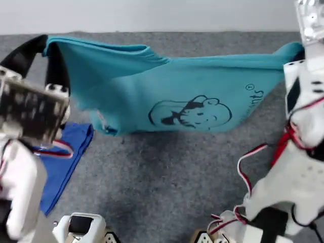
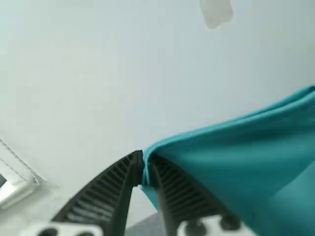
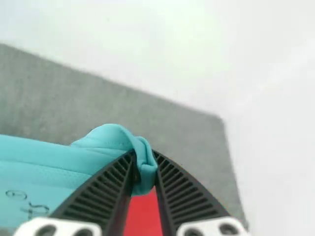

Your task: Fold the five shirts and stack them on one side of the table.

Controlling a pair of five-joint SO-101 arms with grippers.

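A teal cotton T-shirt with a cartoon print (image 1: 187, 96) hangs stretched above the grey fabric-covered desk (image 1: 172, 172), with the left claw (image 2: 143, 162) and right claw (image 3: 143, 162) each clamped on an opposite end (probably to spread it for folding), while a blue shirt (image 1: 66, 157) lies on the desk's edge.

White plastic arm shells (image 1: 296, 177), black ribbed fingers (image 3: 106, 191), red and white cables (image 1: 258, 148), black servo blocks (image 1: 81, 223)

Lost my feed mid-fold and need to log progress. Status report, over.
Left gripper and right gripper: jaws shut on teal shirt, one end each. Shirt spread between them, not yet folded. Blue shirt on table under one end.
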